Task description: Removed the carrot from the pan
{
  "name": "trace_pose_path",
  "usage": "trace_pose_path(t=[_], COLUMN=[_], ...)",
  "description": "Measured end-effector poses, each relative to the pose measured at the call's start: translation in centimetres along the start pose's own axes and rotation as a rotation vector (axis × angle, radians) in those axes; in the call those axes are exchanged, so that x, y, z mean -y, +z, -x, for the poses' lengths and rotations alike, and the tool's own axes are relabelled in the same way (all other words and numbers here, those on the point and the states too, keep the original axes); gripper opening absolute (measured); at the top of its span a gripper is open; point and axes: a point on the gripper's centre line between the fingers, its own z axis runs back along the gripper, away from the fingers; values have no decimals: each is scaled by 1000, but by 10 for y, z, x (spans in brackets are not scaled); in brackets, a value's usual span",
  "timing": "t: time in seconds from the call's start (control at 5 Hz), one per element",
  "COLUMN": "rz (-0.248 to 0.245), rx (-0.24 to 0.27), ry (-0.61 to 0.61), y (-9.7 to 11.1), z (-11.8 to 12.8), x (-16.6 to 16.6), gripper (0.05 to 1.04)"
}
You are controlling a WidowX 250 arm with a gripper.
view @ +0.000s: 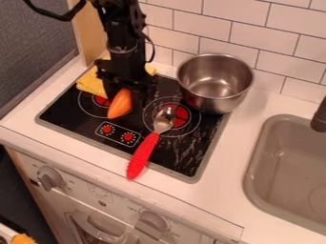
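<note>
Orange carrot (pixel 119 105) at the black gripper (pixel 127 97), over the cooktop (pixel 193 151), outside your steel saucepan (pixel 215 83); removal looks done; you may only need to release; I cannot tell the gripper's opening or whether it holds the carrot.

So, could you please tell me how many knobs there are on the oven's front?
2: one knob near the front's left end, the other knob nearer the camera, right of the door handle. More may lie beyond the view's bottom edge.
</note>
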Motion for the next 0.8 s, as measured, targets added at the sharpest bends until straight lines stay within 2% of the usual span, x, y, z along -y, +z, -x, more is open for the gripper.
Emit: trace_pose_path(t=[0.2,0.4,0.6,0.8], rz=[3,12,17,16], rx=[-49,-85,-89,-98], ry=[22,34,19,25], y=[-8,-15,-16,-11], z=[17,32,32,34], x=[-3,-2,-1,0], gripper=[647,745,980,1006])
